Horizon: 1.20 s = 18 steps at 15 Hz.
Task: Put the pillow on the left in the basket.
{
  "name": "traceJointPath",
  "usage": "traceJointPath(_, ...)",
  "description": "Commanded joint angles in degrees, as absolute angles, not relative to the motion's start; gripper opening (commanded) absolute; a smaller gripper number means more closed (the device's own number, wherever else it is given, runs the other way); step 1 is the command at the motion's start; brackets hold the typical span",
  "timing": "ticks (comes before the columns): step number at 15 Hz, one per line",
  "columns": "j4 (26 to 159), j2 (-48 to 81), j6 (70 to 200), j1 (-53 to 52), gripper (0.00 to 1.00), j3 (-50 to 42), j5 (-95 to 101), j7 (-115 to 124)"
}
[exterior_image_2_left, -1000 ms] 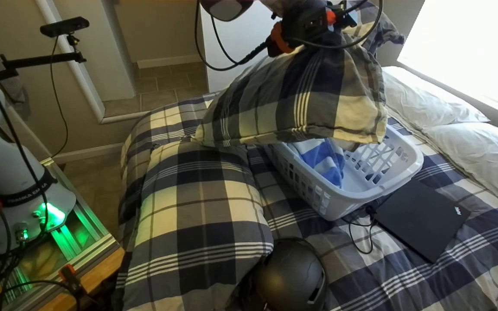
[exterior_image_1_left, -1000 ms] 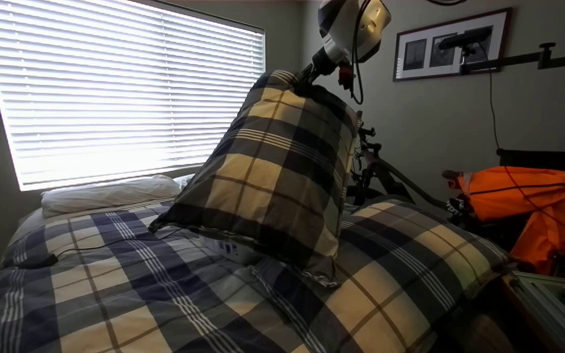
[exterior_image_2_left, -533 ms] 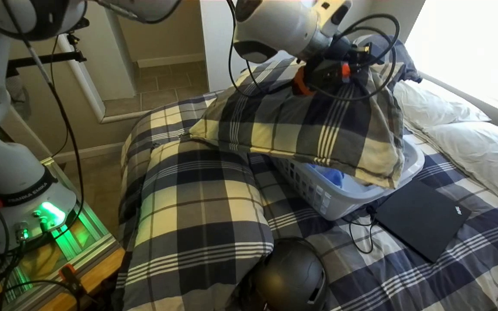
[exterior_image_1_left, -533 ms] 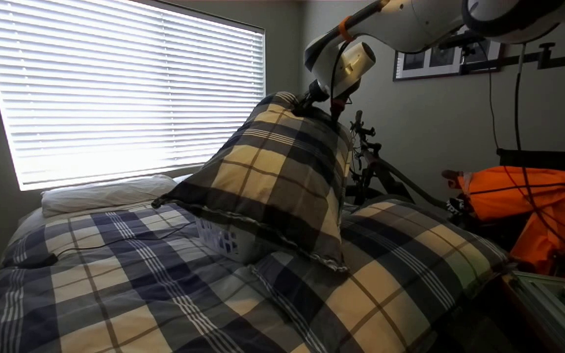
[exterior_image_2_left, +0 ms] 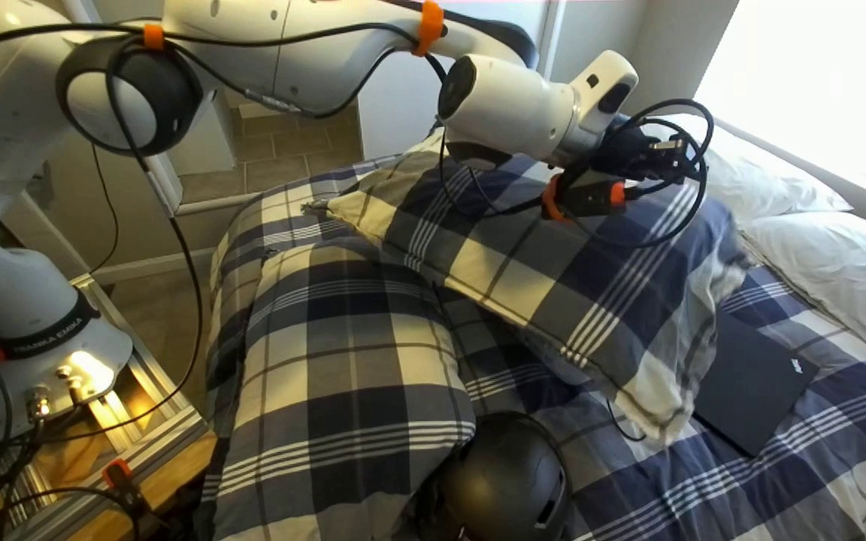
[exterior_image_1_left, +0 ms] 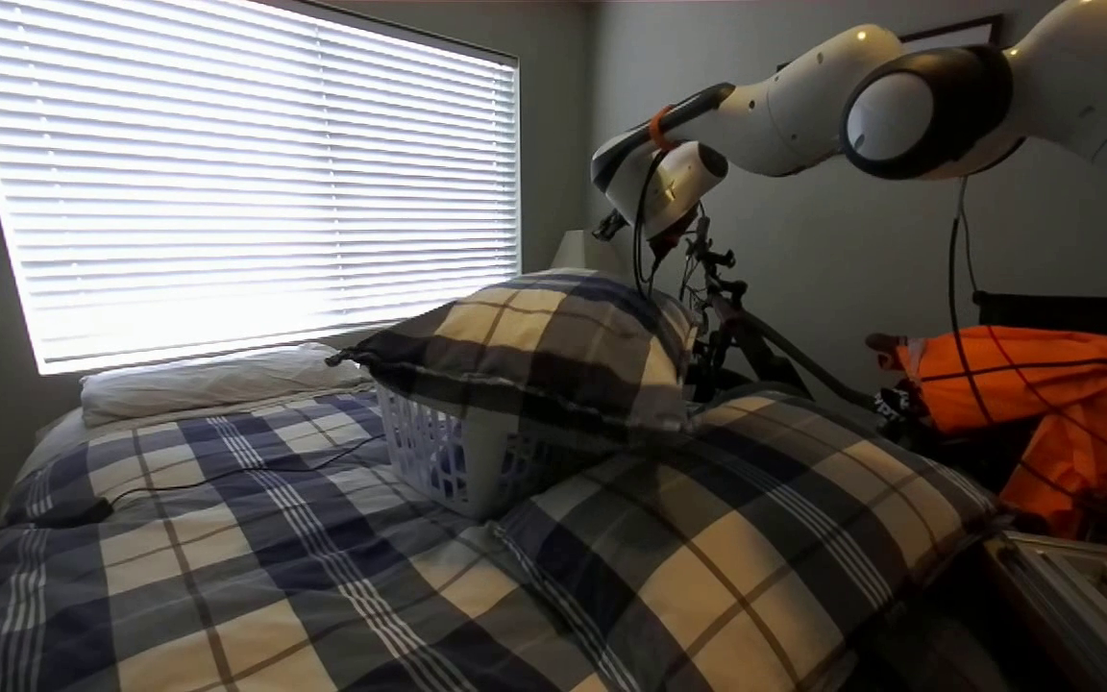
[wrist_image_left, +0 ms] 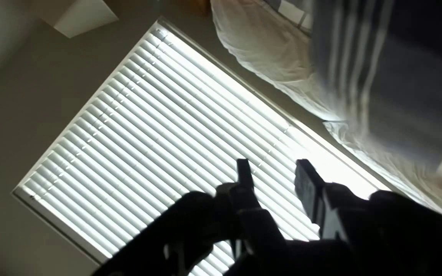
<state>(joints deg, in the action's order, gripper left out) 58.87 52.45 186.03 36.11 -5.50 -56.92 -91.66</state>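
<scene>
The plaid pillow (exterior_image_1_left: 534, 336) lies across the top of the white basket (exterior_image_1_left: 443, 452), covering its opening and overhanging its sides. In an exterior view the pillow (exterior_image_2_left: 523, 255) hides nearly all of the basket. Its plaid cloth shows at the right of the wrist view (wrist_image_left: 405, 84). My gripper (exterior_image_1_left: 605, 228) is above the pillow, apart from it. In the wrist view the gripper (wrist_image_left: 273, 160) has its fingers spread with nothing between them, pointing at the window. The inside of the basket is hidden.
A matching plaid pillow (exterior_image_2_left: 350, 353) lies beside the basket on the bed. A black helmet (exterior_image_2_left: 508, 473) and a dark laptop (exterior_image_2_left: 756, 383) lie nearby. White pillows (exterior_image_2_left: 839, 270) line the window side. Cables (exterior_image_2_left: 692, 218) loop from the wrist.
The pillow was held up and tilted over the basket; it has come down and lies flatter on it. The gripper has lowered, let go, and is now clear of the cloth.
</scene>
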Motion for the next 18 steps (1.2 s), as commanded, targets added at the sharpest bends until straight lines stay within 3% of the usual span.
traceJointPath(1,53.3,53.2,185.2,34.6,0.65,-8.7,-56.1,-88.3)
traceJointPath(6,60.6,43.0,172.4,32.1,0.98,-8.6,-56.8,-85.9)
traceJointPath(18,77.8,21.2,133.8,29.3,1.0,-8.4,-54.6,-81.9)
